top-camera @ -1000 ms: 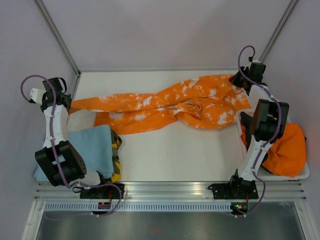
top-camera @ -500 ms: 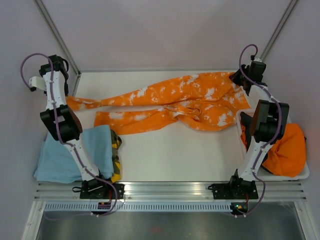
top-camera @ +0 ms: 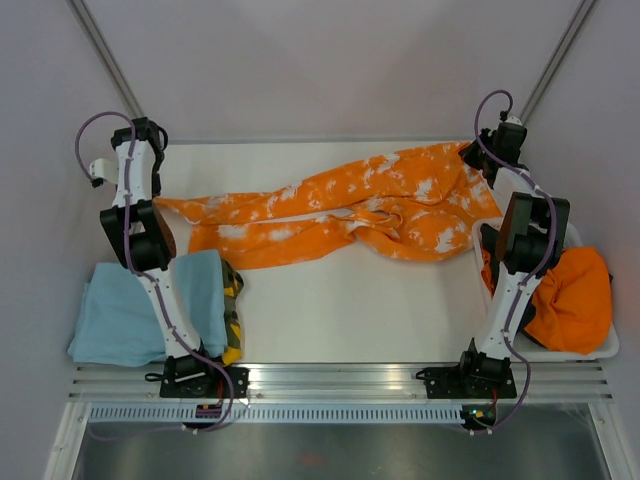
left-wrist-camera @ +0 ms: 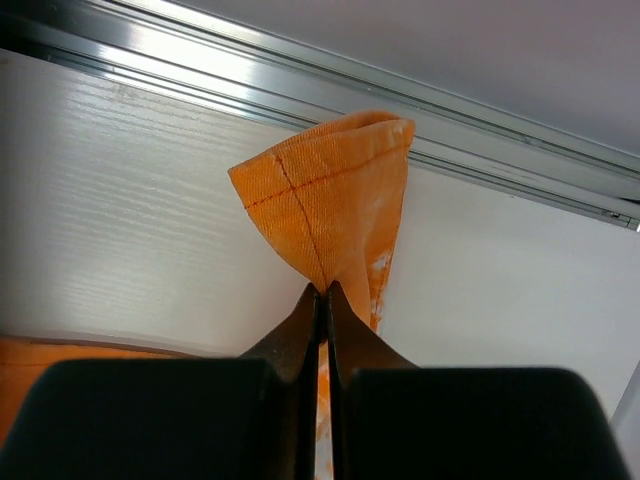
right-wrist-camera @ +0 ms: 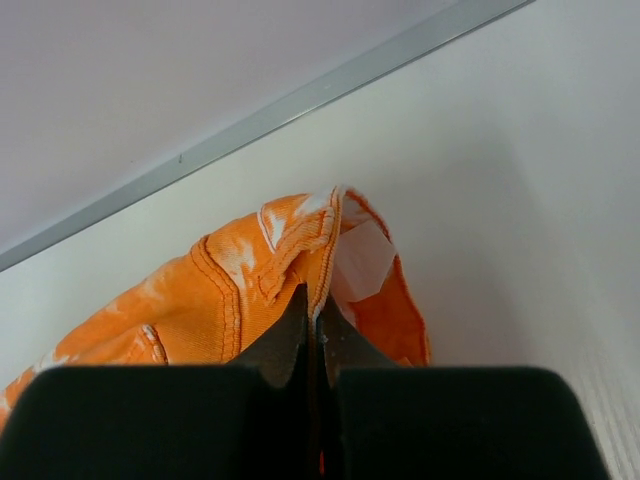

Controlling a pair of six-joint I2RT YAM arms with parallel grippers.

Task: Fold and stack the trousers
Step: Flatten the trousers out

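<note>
My left jaws were clenched on the cuff of one leg of the orange trousers [left-wrist-camera: 330, 200]. In the left wrist view the dark fingertips [left-wrist-camera: 300, 335] met with only the cloth between them, and the hem stood up above them in a folded peak, its stitched seam showing. Behind it ran the metal rail [left-wrist-camera: 300, 85] at the left edge of the desk [left-wrist-camera: 120, 200].

My right jaws were clenched too, grasping the waistband [right-wrist-camera: 265, 265] of the same trousers at the far right corner. A white label [right-wrist-camera: 360, 255] stuck out of the band just beside the pinch.

From above, the trousers [top-camera: 340, 210], orange with white blotches, lay stretched across the far half of the desk [top-camera: 340, 310], waist to the right and legs to the left. My left arm [top-camera: 130, 200] held the farther leg at the far left. The nearer leg [top-camera: 250, 245] lay flat on the desk, its end free, just beyond the folded pale blue cloth [top-camera: 140, 310].

That blue cloth sat at the near left, with a camouflage-patterned piece [top-camera: 232, 305] showing along its right edge. To the right of my right arm [top-camera: 520, 230], a white tray [top-camera: 600, 350] held a bundled orange garment [top-camera: 575, 290].
</note>
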